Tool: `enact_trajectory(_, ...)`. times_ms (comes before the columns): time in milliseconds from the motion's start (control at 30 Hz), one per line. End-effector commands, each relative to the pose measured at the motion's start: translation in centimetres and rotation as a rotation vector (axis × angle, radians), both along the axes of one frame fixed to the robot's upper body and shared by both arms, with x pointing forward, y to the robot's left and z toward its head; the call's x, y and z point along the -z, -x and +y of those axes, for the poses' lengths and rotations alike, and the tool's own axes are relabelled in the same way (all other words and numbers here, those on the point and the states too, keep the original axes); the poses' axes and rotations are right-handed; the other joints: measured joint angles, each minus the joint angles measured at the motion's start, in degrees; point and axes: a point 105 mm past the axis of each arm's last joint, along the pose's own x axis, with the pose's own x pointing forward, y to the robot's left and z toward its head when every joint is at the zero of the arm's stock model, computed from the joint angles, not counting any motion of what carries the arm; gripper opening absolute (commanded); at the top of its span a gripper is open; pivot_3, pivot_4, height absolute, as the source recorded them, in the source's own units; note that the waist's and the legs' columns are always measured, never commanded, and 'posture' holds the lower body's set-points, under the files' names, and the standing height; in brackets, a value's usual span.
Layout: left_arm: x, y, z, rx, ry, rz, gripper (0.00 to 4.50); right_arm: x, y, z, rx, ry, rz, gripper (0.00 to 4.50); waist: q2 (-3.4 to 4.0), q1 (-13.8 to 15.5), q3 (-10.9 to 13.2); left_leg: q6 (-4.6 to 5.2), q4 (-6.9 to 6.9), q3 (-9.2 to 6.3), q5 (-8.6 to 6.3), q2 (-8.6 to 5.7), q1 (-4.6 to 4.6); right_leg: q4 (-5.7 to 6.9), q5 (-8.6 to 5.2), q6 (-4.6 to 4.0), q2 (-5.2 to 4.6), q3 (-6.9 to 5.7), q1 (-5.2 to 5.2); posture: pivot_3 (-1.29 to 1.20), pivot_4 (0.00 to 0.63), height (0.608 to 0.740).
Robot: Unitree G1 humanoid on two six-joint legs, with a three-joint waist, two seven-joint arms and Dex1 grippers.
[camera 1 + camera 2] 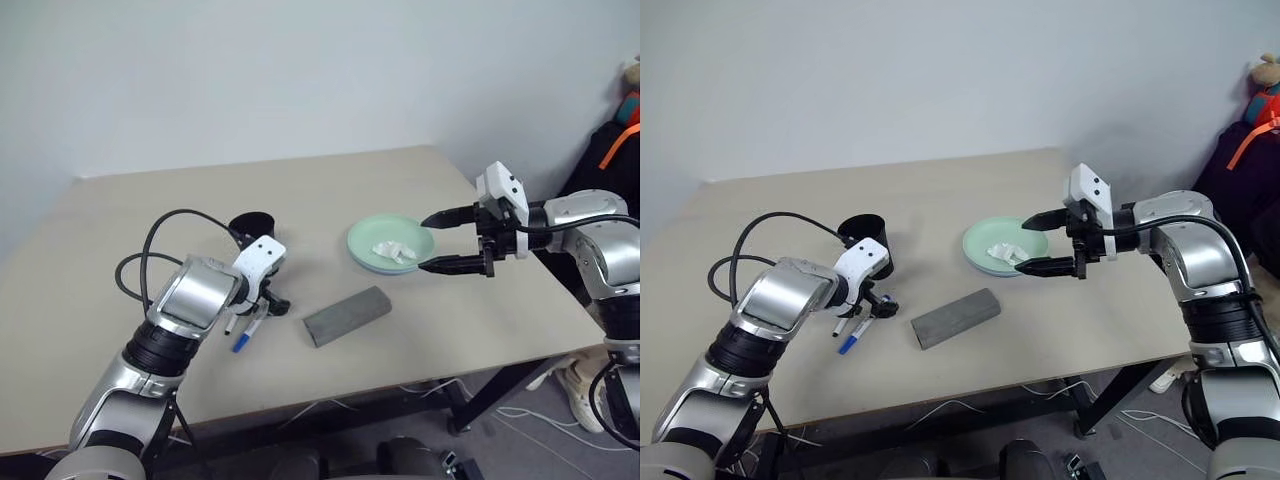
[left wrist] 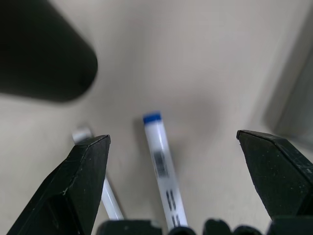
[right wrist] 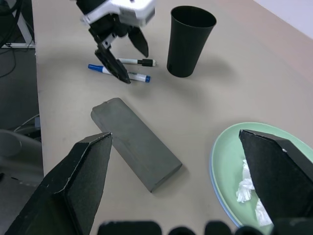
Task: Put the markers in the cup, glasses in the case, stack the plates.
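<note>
Markers [image 3: 121, 69] lie on the table beneath the spread left tool [image 3: 120, 58], beside the cup [image 3: 188, 41].

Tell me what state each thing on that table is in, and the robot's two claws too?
Cup: upright, no markers in it.
Blue-capped marker: lying flat on the table.
Black-capped marker: lying flat beside it.
Case: lid shut.
Plates: stacked, mint green on top.
Tissue: crumpled, on the top plate.
Left gripper: open, over the markers.
Right gripper: open, holding nothing.
</note>
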Motion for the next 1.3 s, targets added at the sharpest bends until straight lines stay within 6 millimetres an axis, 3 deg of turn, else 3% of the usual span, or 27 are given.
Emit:
enact_trajectory(33, -0.4, -0.2, 0.2, 0.001, -0.021, -0.009, 4.49, -1.6, -0.1, 0.5, -0.021, -0.01, -0.061, 4.5, 0.0, 0.0, 0.0, 0.0, 0.0, 0.0, 0.0, 0.0, 0.0, 0.0, 0.0, 0.0, 0.0, 0.0, 0.0, 0.0, 0.0, 0.727)
enact_trajectory(267, 0.2, 0.0, 0.5, -0.002, -0.039, 0.012, 4.49, -1.7, -0.1, 0.6, -0.021, -0.012, -0.064, 4.5, 0.0, 0.0, 0.0, 0.0, 0.0, -0.01, 0.0, -0.01, 0.0, 0.0, 0.0, -0.01, -0.01, 0.0, 0.0, 0.0, 0.0, 0.727)
enact_trajectory(633, 4.1, 1.6, 0.4, -0.018, -0.033, 0.119, 4.49, -1.7, 0.1, 0.3, -0.012, -0.009, -0.068, 4.5, 0.1, 0.0, -0.1, -0.01, 0.0, 0.0, 0.0, -0.02, 0.11, 0.0, -0.01, -0.01, -0.02, 0.0, 0.13, 0.0, 0.0, 0.727)
enact_trajectory(767, 4.4, 1.7, 0.3, -0.018, -0.034, 0.123, 3.58, -1.7, 0.2, 0.4, -0.012, -0.008, -0.07, 4.5, 0.15, 0.0, -0.1, -0.01, 0.02, 0.02, 0.0, -0.02, 0.2, -0.01, -0.01, -0.02, -0.03, 0.0, 0.25, 0.0, 0.0, 0.727)
enact_trajectory(1100, 5.0, 1.5, 0.6, -0.007, -0.07, 0.116, 0.17, -1.7, 0.3, 0.3, -0.009, -0.006, -0.074, 4.5, 0.14, 0.0, -0.1, 0.0, 0.0, 0.0, 0.0, 0.07, 0.29, -0.02, -0.02, -0.03, -0.03, -0.2, 0.22, 0.0, 0.0, 0.727)
enact_trajectory(1300, 4.9, 0.5, 0.9, 0.033, -0.133, 0.028, 0.09, -1.7, 0.3, 0.3, -0.009, -0.007, -0.077, 4.5, 0.1, 0.0, -0.1, -0.23, -0.21, -0.04, -0.13, 0.12, 0.62, -0.25, -0.04, -0.03, -0.14, -0.52, 0.32, 0.0, 0.0, 0.727)
